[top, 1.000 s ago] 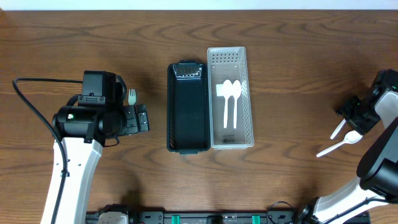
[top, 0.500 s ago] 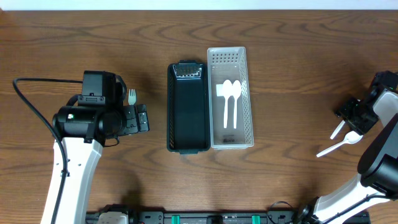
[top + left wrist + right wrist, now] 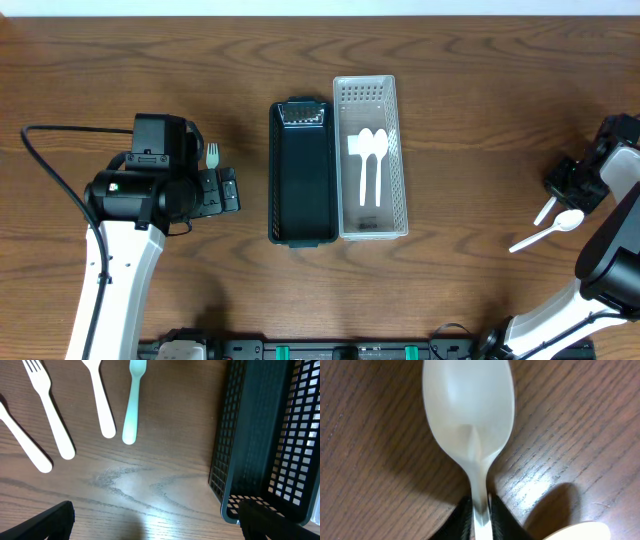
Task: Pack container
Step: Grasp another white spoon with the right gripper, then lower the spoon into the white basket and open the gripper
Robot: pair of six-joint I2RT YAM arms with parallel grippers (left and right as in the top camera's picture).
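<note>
Change since a second ago is amounting to little more than this: the right hand [image 3: 480,519] has just closed on the neck of a white plastic spoon [image 3: 468,415] near the right edge of the counter [image 3: 480,120], a second white spoon [image 3: 545,233] lying just beside it. The left hand [image 3: 160,522] is hanging wide open and empty beside the black mesh basket [image 3: 302,170]. The white perforated tray [image 3: 370,95] is holding two spoons [image 3: 370,165], bare wood lying open around both.

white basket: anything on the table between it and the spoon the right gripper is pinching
Nothing visible. The table between the right gripper, shut on the spoon, and the white basket is bare wood. A second loose spoon lies beside the gripper, off that line.
</note>
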